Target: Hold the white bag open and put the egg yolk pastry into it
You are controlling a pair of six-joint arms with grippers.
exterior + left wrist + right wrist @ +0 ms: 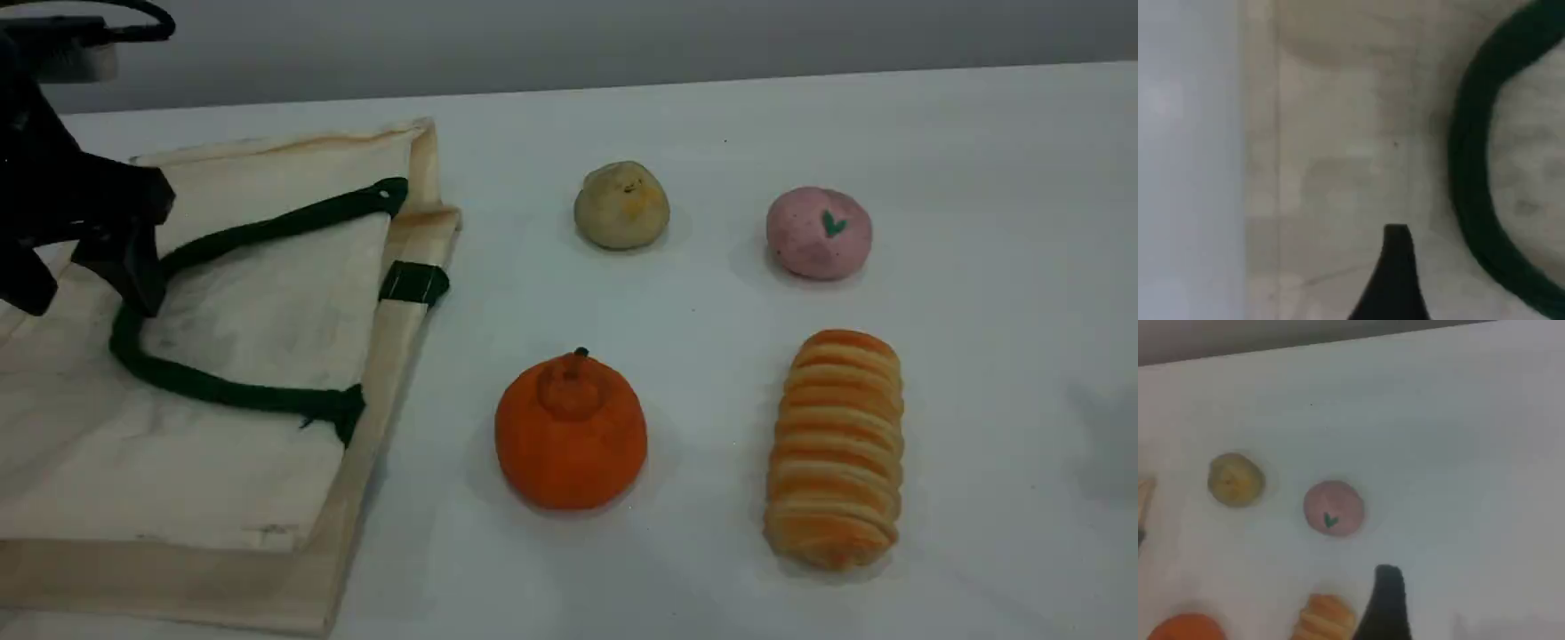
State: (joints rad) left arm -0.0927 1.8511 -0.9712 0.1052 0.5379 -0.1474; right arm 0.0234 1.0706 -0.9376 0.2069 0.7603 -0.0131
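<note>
Left claw (84,284) over the flat white bag (249,356).
Both claws stand open, holding nothing; the egg yolk pastry (621,205) sits right of the bag, well apart.

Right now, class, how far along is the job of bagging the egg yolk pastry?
Done: nothing yet. The white bag lies flat on the table, not held open. In hand: the left gripper, open, hovers over the bag beside its green handle. The right gripper is open and empty above the foods. Left: open the bag, pick up the egg yolk pastry and drop it in.
</note>
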